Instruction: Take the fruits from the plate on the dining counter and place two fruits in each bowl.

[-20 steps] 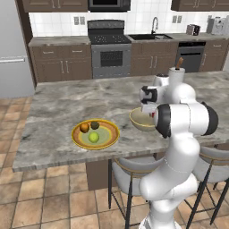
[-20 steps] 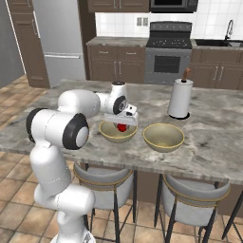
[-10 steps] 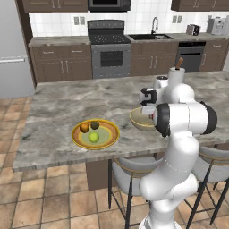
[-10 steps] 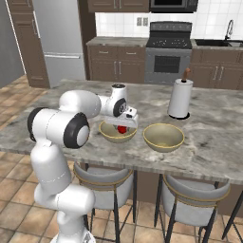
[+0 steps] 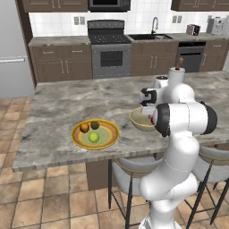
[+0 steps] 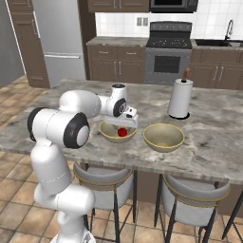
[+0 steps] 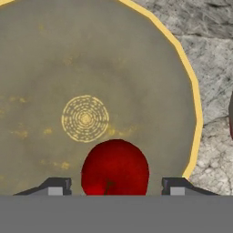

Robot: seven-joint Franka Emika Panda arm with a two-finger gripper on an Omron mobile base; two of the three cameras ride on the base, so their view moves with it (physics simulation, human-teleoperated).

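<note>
**Red fruit in the near bowl, gripper spread around it**

A red fruit (image 7: 115,167) lies inside a deep tan bowl (image 7: 54,59) with a yellowish rim, off to one side of the spiral mark at the bowl's centre. In the hand view the two dark fingertips (image 7: 54,187) stand apart on either side of the fruit with a gap at each side, so the gripper (image 6: 124,124) is parted and grips nothing. From the right base view it hangs directly over this bowl, the fruit showing beneath it.

A second, matching bowl (image 6: 163,136) sits just beside the first on the marbled dining counter (image 5: 67,105). Well apart along the counter is the orange-rimmed plate (image 5: 110,133), which holds an orange fruit (image 5: 84,128), a dark brownish-green fruit (image 5: 95,125) and a yellow-green fruit (image 5: 93,137). A paper towel roll (image 6: 180,98) stands upright behind the bowls.
</note>
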